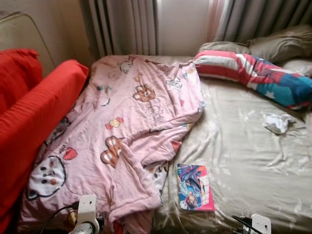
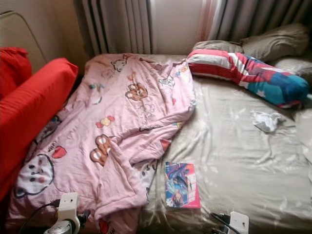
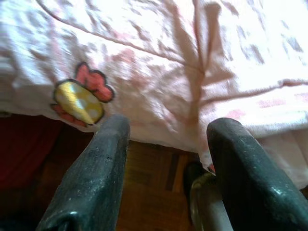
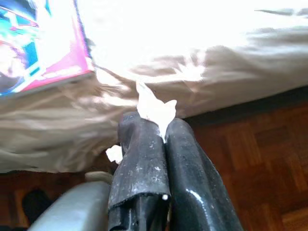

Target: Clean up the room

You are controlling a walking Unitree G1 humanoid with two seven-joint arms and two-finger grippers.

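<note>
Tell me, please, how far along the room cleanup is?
Early. Nothing looks finished. The right gripper is shut on a white scrap at the bed's edge; the left gripper is open. The crumpled tissue, book and rumpled pink blanket are left.

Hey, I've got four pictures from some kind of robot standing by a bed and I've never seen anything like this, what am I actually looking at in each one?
This is a walking humanoid robot tidying a bedroom. The two wide pictures come from cameras on its head, looking down at a bed. On it lie a rumpled pink blanket with cartoon prints, a colourful book near the front edge, a crumpled white tissue and a striped pillow. A red sofa stands on the left.

The other two pictures come from cameras on its wrists, looking along each gripper's two black fingers. The left gripper is open, held low beside the blanket's edge above the wooden floor. The right gripper is shut on a small white scrap, near the book.
</note>
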